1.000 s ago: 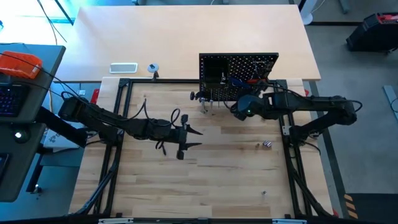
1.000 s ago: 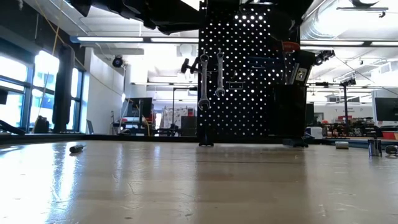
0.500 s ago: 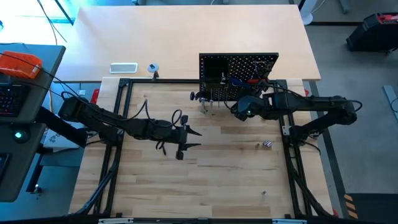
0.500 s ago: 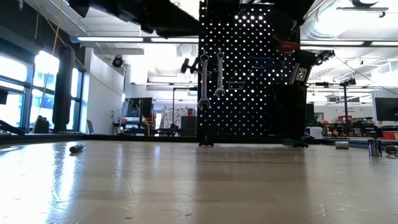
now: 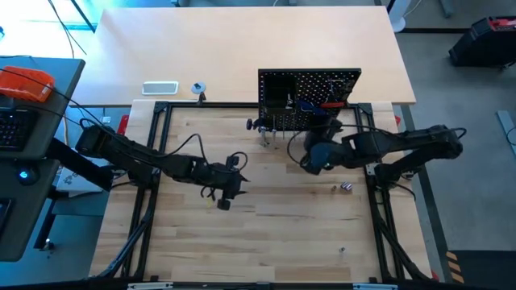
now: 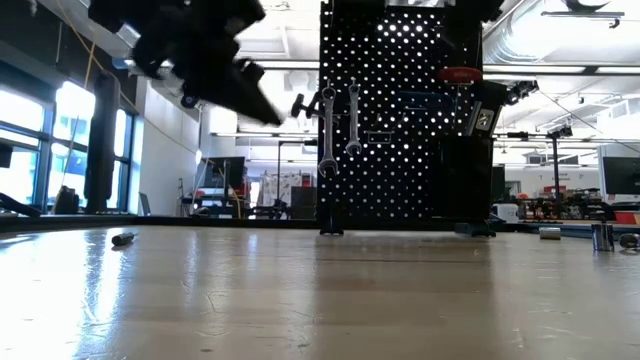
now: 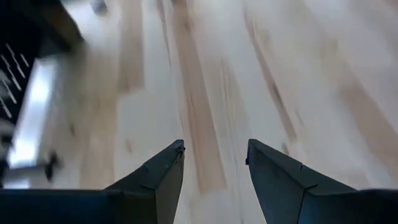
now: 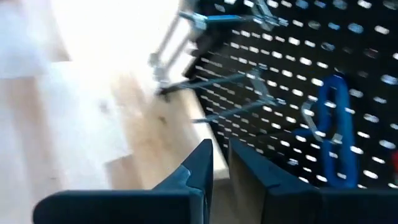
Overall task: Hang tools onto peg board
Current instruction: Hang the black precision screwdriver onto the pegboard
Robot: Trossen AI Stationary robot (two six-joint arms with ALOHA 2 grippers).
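Note:
The black peg board [image 5: 309,98] stands upright at the table's far edge. Two silver wrenches [image 6: 340,125] hang from its hooks, and a blue-handled tool [image 8: 336,127] and a red handle [image 6: 459,75] also hang on it. Small metal bits [image 5: 345,186] lie on the table at the right. My left gripper [image 5: 225,193] is open and empty over the table's middle left, and its wrist view shows bare wood between its fingers [image 7: 214,152]. My right gripper [image 5: 310,161] hovers just before the board with a narrow gap between its fingers [image 8: 221,149] and holds nothing.
A small dark tool [image 6: 123,238] lies on the table at the far left. Another small bit [image 5: 342,249] lies near the front right. The black frame rails [image 5: 153,161] run along the table's sides. Bare wood lies between both arms and the near edge.
My left gripper has tipped its fingers downward and drawn a little toward the table's left and near edge, and the arm now shows in the low view. My right gripper has backed away from the peg board toward the near edge.

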